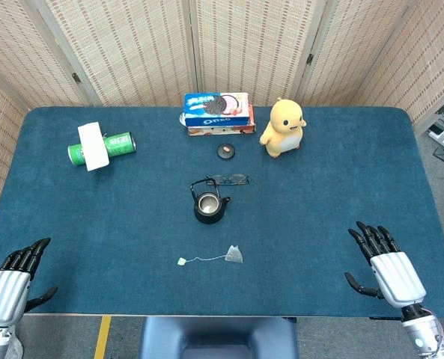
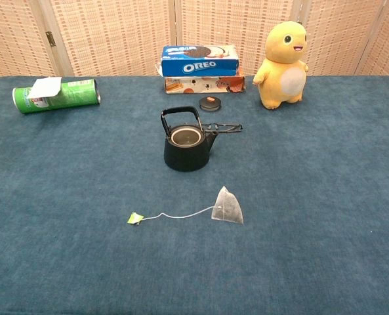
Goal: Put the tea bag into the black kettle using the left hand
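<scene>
We see the tea bag (image 1: 234,255) right of our empty, spread left hand (image 1: 13,278), string end (image 1: 183,261) nearer; the right hand (image 1: 386,271) idles spread.

We see a table (image 2: 325,197) covered in deep blue cloth. The kettle (image 2: 187,149) is black; the tea bag (image 2: 227,209) is pale grey with a white string and a yellow-green tag. The can (image 2: 63,95) is green with a white label, the toy (image 2: 283,65) yellow with a white belly, the cookie box (image 2: 199,62) blue and white. Each robot hand (image 1: 382,273) is silver with black fingers.
</scene>
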